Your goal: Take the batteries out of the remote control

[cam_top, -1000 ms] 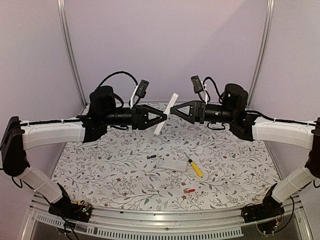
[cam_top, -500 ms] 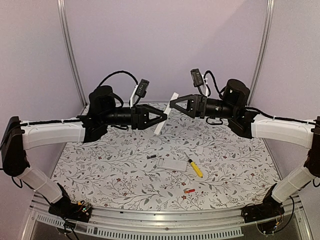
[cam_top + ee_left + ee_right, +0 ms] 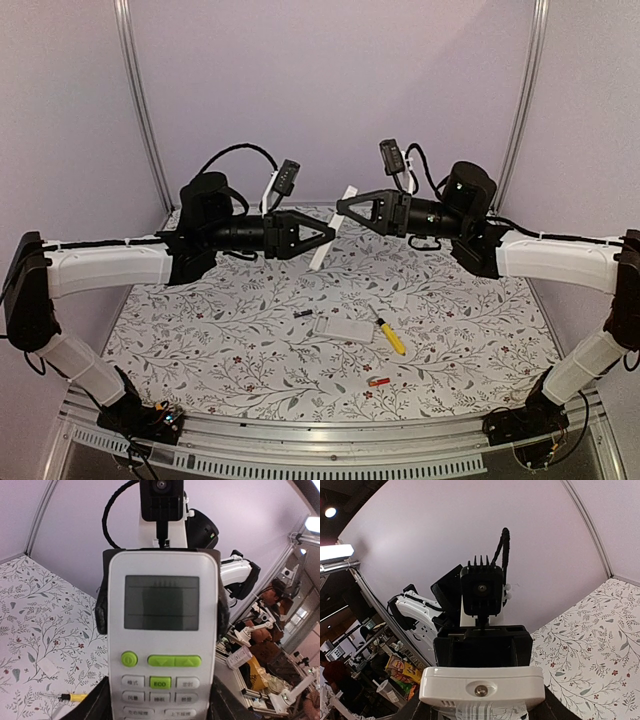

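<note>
The remote control (image 3: 320,254) hangs in the air over the far middle of the desk (image 3: 200,340), where it hung a second ago. What has changed is the right gripper (image 3: 341,207), which has lifted and crept up toward the remote's top end. That looks like a regrasp or a hand-over rather than prying. The remote's long axis stands steeply tilted, with the display end up and leaning toward the far right corner and the button end down toward the left. Its button face looks back at the left wrist camera, and its battery bay shows in no view, so I cannot tell whether it is empty. The left gripper (image 3: 328,236) is clamped on the button end and carries the remote. The right fingers flank the display end on both sides, but whether they press on it I cannot tell. Below on the desk lie a dark battery (image 3: 303,314), just left of a white cover (image 3: 343,328), and the red-orange batteries (image 3: 378,382) toward the near edge, too small to count. A screwdriver (image 3: 390,337) lies just right of the cover, so the unloading seems largely done.
</note>
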`<action>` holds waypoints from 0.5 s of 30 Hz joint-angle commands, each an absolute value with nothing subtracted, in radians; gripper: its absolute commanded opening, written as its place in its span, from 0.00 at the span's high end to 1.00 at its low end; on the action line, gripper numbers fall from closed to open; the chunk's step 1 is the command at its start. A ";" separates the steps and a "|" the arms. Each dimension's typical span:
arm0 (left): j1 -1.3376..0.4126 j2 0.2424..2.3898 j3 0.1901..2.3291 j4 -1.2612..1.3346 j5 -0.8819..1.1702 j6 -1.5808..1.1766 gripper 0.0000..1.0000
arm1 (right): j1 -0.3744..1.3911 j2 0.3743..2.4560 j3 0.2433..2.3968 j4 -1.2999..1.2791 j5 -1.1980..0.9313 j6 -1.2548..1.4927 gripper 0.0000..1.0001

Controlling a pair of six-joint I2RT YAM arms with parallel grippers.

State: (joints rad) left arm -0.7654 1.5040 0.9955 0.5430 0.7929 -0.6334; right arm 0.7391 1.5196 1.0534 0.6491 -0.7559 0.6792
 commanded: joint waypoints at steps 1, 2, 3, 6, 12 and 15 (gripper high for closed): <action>-0.764 1.517 1.012 0.529 0.772 -0.633 0.33 | 0.746 1.505 1.030 0.705 -0.718 0.697 0.58; -0.758 1.515 1.012 0.514 0.766 -0.635 0.25 | 0.744 1.504 1.027 0.706 -0.719 0.696 0.58; -0.750 1.514 1.012 0.502 0.762 -0.640 0.21 | 0.742 1.502 1.028 0.704 -0.724 0.694 0.59; -0.712 1.506 0.996 0.493 0.780 -0.661 0.14 | 0.729 1.500 1.014 0.701 -0.733 0.686 0.61; -0.615 1.417 1.003 0.276 0.771 -0.560 0.12 | 0.690 1.481 0.995 0.540 -0.734 0.610 0.61; -0.520 1.390 1.075 0.036 0.708 -0.459 0.11 | 0.693 1.480 1.020 0.353 -0.723 0.488 0.62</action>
